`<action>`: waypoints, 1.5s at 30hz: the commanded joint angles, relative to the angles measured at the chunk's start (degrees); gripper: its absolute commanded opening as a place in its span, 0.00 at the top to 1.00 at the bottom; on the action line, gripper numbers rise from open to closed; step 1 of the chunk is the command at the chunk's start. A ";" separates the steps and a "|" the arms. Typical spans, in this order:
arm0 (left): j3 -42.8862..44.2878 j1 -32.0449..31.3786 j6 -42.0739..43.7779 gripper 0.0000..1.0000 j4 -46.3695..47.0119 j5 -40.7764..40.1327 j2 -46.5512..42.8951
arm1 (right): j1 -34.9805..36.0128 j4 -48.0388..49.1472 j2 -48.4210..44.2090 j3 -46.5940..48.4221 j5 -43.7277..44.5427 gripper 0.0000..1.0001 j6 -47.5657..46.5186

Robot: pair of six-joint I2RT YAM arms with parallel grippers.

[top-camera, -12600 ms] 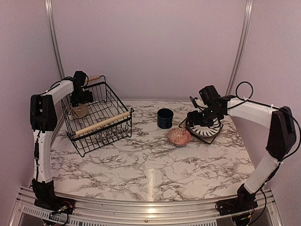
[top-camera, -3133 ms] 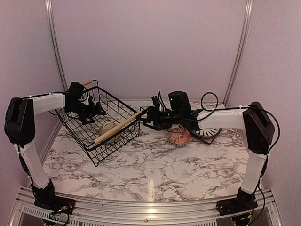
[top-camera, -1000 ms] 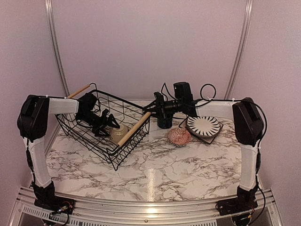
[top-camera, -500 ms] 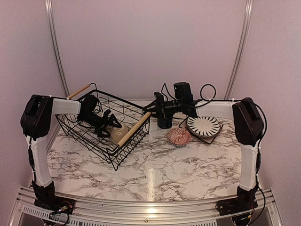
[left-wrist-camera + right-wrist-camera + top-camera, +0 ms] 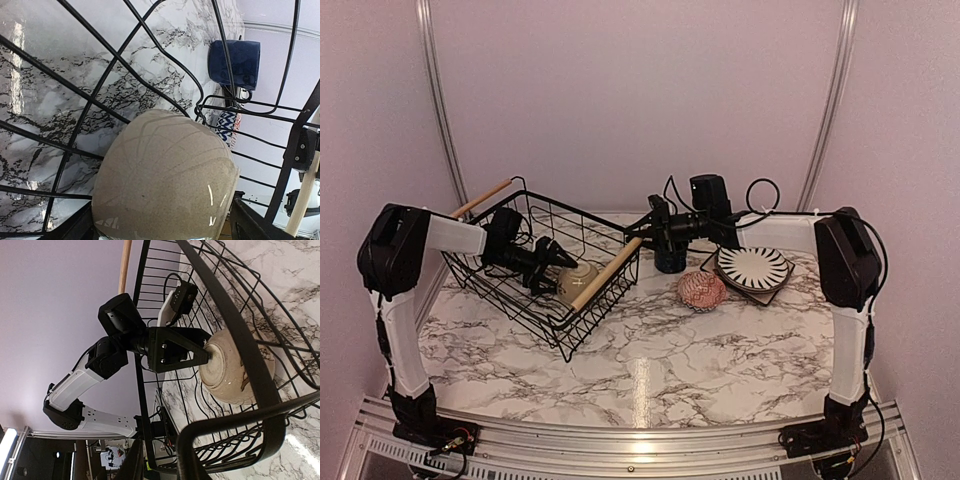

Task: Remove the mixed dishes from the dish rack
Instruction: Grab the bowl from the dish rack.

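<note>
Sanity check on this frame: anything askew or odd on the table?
Yes. The dish rack is tipped, not flat. The right gripper clamps the end of its wooden handle and holds that side raised. The cream bowl sits inside, with the open left gripper straddling it.

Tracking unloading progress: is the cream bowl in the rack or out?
In. The cream bowl sits inside the rack, with the rack's wires showing under and around it in both wrist views.
</note>
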 commanded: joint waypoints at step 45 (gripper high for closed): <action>-12.45 -3.84 -35.66 0.40 52.96 9.16 1.50 | 0.65 -1.82 -0.83 -0.76 9.36 1.00 -23.93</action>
